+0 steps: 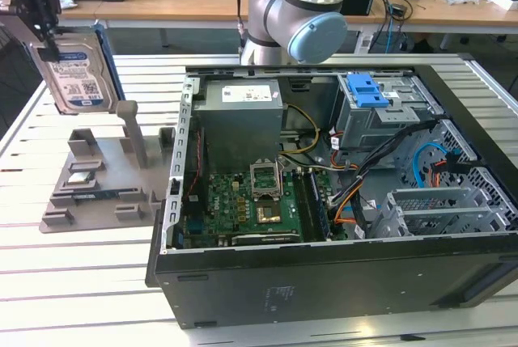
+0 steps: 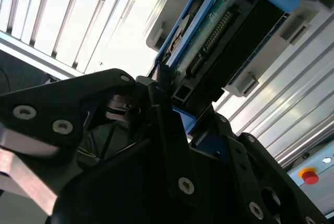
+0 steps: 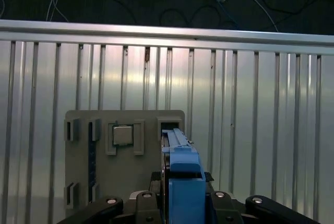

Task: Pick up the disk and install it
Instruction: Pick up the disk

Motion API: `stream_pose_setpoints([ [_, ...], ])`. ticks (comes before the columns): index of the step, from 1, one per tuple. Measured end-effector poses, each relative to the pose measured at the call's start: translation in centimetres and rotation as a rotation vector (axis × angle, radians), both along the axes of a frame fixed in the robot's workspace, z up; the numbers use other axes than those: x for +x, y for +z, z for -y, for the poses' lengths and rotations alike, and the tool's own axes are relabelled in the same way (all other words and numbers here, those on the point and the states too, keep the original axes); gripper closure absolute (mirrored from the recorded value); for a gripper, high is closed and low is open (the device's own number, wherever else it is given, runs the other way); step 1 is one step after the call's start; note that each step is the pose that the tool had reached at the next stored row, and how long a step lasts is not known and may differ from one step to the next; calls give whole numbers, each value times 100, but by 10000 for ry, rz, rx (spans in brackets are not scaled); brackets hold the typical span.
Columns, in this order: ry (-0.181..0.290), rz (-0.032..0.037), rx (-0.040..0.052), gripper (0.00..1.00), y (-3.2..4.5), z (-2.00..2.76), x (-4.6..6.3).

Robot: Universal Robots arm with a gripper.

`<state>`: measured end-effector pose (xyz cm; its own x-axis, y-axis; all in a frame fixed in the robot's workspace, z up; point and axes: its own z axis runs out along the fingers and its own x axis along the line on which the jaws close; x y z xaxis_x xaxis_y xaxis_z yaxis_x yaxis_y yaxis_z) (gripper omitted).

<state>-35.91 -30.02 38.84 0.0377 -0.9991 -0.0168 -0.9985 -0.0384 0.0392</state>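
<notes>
Blue-framed silver disk (image 1: 78, 76) clamped in black tool (image 1: 48, 35)

the arm (image 1: 271, 15) is silver-grey tube with rounded pale blue joint caps (image 1: 318, 35). its gripper (image 1: 47, 35) is matte black, its angular links (image 2: 78, 104) studded with small silver screws (image 2: 186, 185).

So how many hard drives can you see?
1: the disk, held by the gripper over the grey stand at the exterior view's left. More may hide inside the computer.
</notes>
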Motion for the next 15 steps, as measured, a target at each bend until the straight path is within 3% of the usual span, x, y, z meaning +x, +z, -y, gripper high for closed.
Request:
stream_pose_setpoints([
  [12,0,1,0,63,230,0,0],
  [15,0,1,1,63,317,0,0],
])
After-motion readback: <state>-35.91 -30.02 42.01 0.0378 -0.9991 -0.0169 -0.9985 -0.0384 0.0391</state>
